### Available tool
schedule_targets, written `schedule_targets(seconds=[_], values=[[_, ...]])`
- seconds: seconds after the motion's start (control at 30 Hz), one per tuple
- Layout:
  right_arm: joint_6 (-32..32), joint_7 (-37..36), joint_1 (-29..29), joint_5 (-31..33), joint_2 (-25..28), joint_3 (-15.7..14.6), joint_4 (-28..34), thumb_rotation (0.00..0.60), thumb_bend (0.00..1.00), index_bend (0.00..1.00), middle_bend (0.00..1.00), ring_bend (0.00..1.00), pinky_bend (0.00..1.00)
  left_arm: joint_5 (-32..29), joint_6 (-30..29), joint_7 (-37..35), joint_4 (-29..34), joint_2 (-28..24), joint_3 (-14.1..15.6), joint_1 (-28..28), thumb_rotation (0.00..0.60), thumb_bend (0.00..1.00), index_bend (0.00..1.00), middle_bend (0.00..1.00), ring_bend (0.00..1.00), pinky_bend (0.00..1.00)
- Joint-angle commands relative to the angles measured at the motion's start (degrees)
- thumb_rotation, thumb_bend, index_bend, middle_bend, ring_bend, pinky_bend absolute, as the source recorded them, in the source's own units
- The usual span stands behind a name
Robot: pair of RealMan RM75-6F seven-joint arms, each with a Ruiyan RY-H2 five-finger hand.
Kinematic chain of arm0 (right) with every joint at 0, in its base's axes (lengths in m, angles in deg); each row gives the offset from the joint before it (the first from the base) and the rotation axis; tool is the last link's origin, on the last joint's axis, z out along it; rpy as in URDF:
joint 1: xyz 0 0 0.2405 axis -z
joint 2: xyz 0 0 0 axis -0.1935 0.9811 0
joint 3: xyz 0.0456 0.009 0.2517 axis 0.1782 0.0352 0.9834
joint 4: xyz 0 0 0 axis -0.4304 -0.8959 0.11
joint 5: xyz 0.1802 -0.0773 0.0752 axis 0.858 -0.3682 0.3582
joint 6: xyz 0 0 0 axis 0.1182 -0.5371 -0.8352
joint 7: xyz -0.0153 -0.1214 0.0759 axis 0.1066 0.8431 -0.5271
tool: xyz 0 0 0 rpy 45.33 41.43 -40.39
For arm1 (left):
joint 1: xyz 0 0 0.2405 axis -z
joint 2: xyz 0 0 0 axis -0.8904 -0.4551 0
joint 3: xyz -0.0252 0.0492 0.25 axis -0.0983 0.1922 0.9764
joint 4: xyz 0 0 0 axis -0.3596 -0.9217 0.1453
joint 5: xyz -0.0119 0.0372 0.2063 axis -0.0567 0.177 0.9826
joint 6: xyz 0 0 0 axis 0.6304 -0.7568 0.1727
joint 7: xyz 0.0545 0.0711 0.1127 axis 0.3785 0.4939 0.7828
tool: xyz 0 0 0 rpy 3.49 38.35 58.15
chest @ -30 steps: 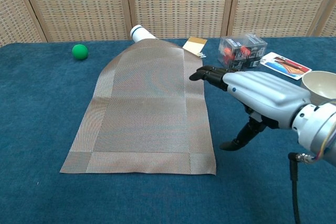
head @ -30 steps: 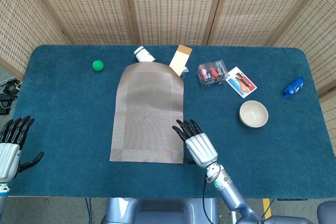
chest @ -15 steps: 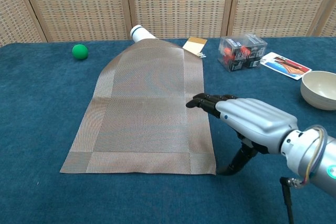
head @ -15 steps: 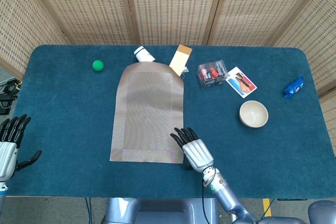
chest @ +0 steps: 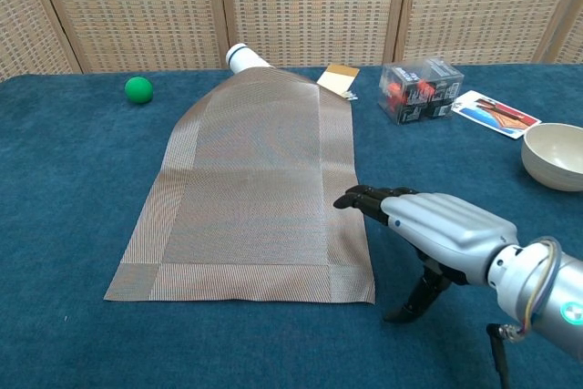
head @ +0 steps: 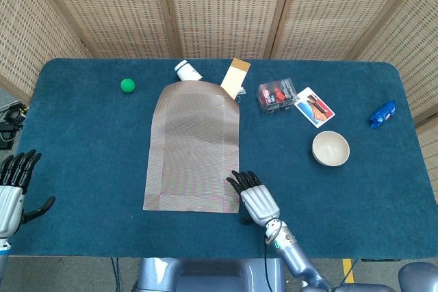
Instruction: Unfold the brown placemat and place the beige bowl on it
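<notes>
Several loose items beyond the right hand [head: 257, 200], along the far part of the counter [head: 89, 141]: white cylinder [head: 187, 71] and tan card [head: 235, 77], each partly tucked under the far end of the brown placemat [head: 193, 145]; clear box with red and black contents [head: 276, 95] and printed card [head: 314, 107] farther right of those; blue packet [head: 383, 113] far to the right, close to the counter edge; green ball [head: 128, 85] far ahead and to the left. Nothing between right hand and beige bowl [head: 330, 148] except bare blue cloth.

Counter covered in dark blue fabric. Woven wicker screen panels [head: 219, 5] in wooden frames behind it.

Brown placemat spread open and mostly flat, long axis running away from the robot, far end raised slightly over the white cylinder. Woven texture, lighter border band around a darker centre. Near right corner just left of the right hand.

Beige bowl upright on the counter, ahead and to the right of the right hand, well apart from the placemat, empty inside.

Right hand released, palm down, fingers [chest: 364, 199] extended and apart, tips over the placemat's right edge; thumb angled down toward the cloth; contact with the mat not determinable. Left hand [head: 12, 193] at the near left counter edge, well clear of everything, fingers spread, holding nothing.
</notes>
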Motion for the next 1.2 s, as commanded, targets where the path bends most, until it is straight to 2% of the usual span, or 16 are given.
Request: schedule_targets(seconds=[0.03,0.83,0.9,1.07,1.2], values=[[-0.18,-1.99,-0.03,-0.88,-0.65,0.35,-1.04,0.600,0.00,0.12,0.00,0.00,0.00,-0.08,0.23,0.02,-0.06,0.04,-0.01,0.06,0.600,0.23,0.00,0.00,0.00,0.00],[1.62,-3.03,-1.02,1.02,-3.90,1.34,-5.76,0.600,0.00,0.14,0.00,0.00,0.00,-0.89,0.91,-0.78,0.15,-0.34,-0.45,0.14,0.600,0.23,0.00,0.00,0.00,0.00],[1.58,-3.34,-1.17,0.95,-4.33,1.60,-6.30,0.600,0.03,0.14,0.00,0.00,0.00,-0.85,0.94,-0.74,0.16,-0.32,-0.45,0.16,0.600,0.23,0.00,0.00,0.00,0.00],[0.07,-6.19,-1.19,-1.73,-6.59,1.71,-9.29,0.600,0.23,0.18,0.00,0.00,0.00,-0.95,1.05,-0.72,0.22,-0.29,-0.52,0.19,0.600,0.23,0.00,0.00,0.00,0.00],[-2.61,-8.38,-1.00,-5.23,-7.98,1.61,-11.55,0.600,0.35,0.21,0.00,0.00,0.00,-1.14,1.05,-0.91,0.11,-0.25,-0.64,0.17,0.600,0.23,0.00,0.00,0.00,0.00]])
